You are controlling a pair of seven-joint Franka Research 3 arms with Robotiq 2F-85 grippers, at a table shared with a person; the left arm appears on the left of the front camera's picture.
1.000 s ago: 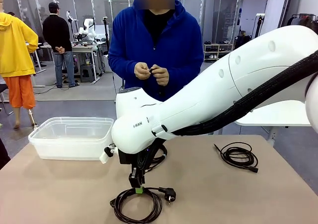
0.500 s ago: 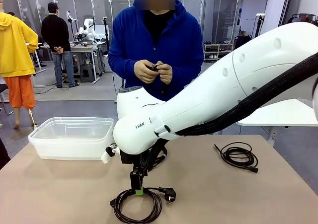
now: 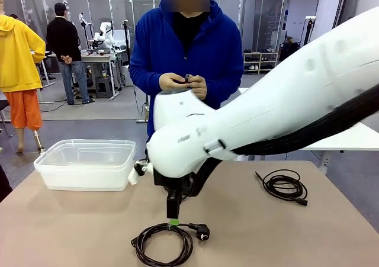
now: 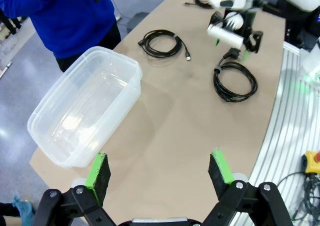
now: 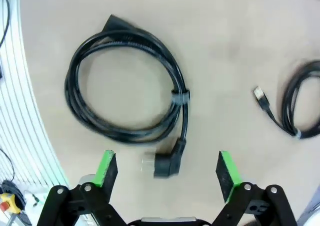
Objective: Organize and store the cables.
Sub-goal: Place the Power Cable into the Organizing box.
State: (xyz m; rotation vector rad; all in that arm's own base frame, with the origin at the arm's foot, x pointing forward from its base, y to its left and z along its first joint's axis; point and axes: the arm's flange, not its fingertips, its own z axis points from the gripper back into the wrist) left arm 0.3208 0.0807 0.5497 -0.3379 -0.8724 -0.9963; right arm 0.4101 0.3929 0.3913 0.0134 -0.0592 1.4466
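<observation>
Power cable coil (image 3: 163, 244) on bench (image 3: 71, 225) near front edge, plug (image 3: 202, 234) beside it; second coil (image 3: 285, 186) at right. Right wrist view adds: right fingers (image 5: 165, 158) released, spread over plug, gripping nothing. Left wrist view adds third coil (image 4: 161, 41) on person's side of bench, clear bin (image 4: 85, 110) near it; left fingers (image 4: 159, 158) released, above bare bench. Versus a second ago: right arm (image 3: 278, 107) shifted right, fingers wider, coil unmoved.

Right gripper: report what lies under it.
A coiled cable lies on the table below the open right gripper, its plug between the fingers. In the front view the gripper's tip covers a bit of the cable's far edge; contact there cannot be judged.
</observation>
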